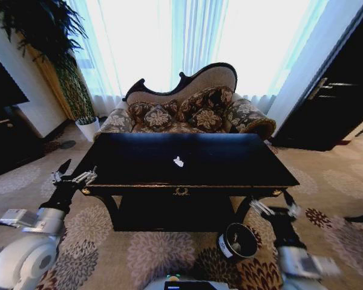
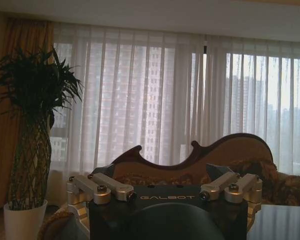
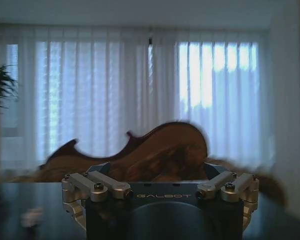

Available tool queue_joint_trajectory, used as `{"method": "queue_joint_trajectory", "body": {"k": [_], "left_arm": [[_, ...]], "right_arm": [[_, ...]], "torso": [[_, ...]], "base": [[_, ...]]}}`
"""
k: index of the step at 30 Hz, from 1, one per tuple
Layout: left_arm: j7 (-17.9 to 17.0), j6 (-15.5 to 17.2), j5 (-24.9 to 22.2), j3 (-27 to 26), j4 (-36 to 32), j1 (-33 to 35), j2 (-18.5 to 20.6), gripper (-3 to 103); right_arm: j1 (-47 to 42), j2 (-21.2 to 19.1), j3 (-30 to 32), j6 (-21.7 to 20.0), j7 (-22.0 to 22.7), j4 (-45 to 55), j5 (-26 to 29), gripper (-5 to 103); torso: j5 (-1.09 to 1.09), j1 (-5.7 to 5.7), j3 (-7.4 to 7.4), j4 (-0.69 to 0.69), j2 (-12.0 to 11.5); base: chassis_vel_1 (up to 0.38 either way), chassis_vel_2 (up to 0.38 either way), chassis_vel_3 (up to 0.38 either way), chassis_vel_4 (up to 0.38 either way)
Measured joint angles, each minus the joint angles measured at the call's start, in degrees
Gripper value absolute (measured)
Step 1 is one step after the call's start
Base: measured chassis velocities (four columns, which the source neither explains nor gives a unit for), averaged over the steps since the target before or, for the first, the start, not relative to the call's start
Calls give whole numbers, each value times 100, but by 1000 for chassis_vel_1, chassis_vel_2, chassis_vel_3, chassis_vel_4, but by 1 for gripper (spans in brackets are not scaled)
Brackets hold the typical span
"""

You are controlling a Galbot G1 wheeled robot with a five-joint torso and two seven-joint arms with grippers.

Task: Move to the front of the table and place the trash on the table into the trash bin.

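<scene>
Looking down through the head camera, I see the table (image 1: 187,158) straight ahead, its glossy black top spanning the middle of the view with a gold emblem on the front apron. One white tissue wad (image 1: 178,161) lies near the centre of the tabletop. The trash bin (image 1: 237,241) stands on the patterned carpet (image 1: 151,254) in front of the table, near its front right leg, seen from above with its mouth open and a small pale item inside. My left gripper (image 1: 72,174) hangs just off the table's front left corner, fingers spread apart and holding nothing. My right gripper (image 1: 273,209) sits low by the front right corner, just beside the bin; it is blurred, though its fingers appear apart and empty. Behind the table stands a patterned sofa (image 1: 190,112), with a potted plant (image 1: 85,124) to its left before the bright curtains (image 1: 193,42).

Left wrist camera: the gripper's base links splay outward at the frame edge; the dark fingertips show wide apart above them. Beyond are the plant in its white pot (image 2: 25,220), the sofa back (image 2: 200,155) and the curtains (image 2: 155,95).

Right wrist camera: the base links again splay outward. The dark tabletop (image 3: 35,200) stretches ahead, with a faint white blur (image 3: 31,217) on it that may be the tissue; I cannot tell. The sofa back (image 3: 155,150) rises behind.
</scene>
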Motion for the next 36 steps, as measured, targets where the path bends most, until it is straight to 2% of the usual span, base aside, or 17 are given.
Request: {"method": "queue_joint_trajectory", "body": {"k": [2,3,6,7,8,12,13,16,17,21,22,25,27,30,32,36], "left_arm": [[0,0,0,0,0,0,0,100],[0,0,0,0,0,0,0,100],[0,0,0,0,0,0,1,100],[0,0,0,0,0,0,0,100],[0,0,0,0,0,0,0,100],[0,0,0,0,0,0,0,100],[0,0,0,0,0,0,0,100],[0,0,0,0,0,0,1,100],[0,0,0,0,0,0,1,100],[0,0,0,0,0,0,0,100],[0,0,0,0,0,0,0,100],[0,0,0,0,0,0,1,100],[0,0,0,0,0,0,0,100],[0,0,0,0,0,0,0,100],[0,0,0,0,0,0,0,100],[0,0,0,0,0,0,0,100]], "right_arm": [[238,-351,-111,-630,89,28,426,100],[238,-351,-111,-630,89,28,426,100],[442,-1314,-38,-1116,178,28,962,100],[541,-1552,-42,-1206,210,26,1113,100],[541,-1552,-42,-1206,210,26,1113,100],[1168,-2239,-255,-1542,351,-46,1639,100],[1168,-2239,-255,-1542,351,-46,1639,100],[1633,-2819,-472,-1818,522,-316,2332,100],[1633,-2819,-472,-1818,522,-316,2332,100],[2209,-3505,-963,-2001,842,-724,3208,100],[2209,-3505,-963,-2001,842,-724,3208,100],[2906,-3921,-1439,-2096,1007,-1041,3450,100],[3086,-3995,-1546,-2124,1034,-1089,3506,100],[4052,-4257,-2248,-2235,1197,-1303,3695,100],[4248,-4282,-2444,-2253,1254,-1349,3740,100],[5063,-4256,-3415,-2337,1528,-1575,3896,100]], "torso": [[2,0,0,-1,0],[2,0,0,-1,0],[2,0,0,-1,0],[1,0,0,0,0],[1,0,0,0,0],[1,0,0,0,0],[1,0,0,0,0],[1,0,0,0,0],[1,0,0,0,0],[2,0,1,-1,-1],[2,0,1,-1,-1],[1,0,1,0,-1],[1,0,1,-1,-1],[0,1,0,0,0],[1,0,1,0,-1],[0,0,0,0,0]], "base": [[0,0,0,0],[0,0,0,0],[0,0,0,0],[0,0,0,0],[0,0,0,0],[0,0,0,0],[0,0,0,0],[0,0,0,0],[0,0,0,0],[0,0,0,0],[0,0,0,0],[0,0,0,0],[0,0,0,0],[0,0,0,0],[0,0,0,0],[0,0,0,0]]}}
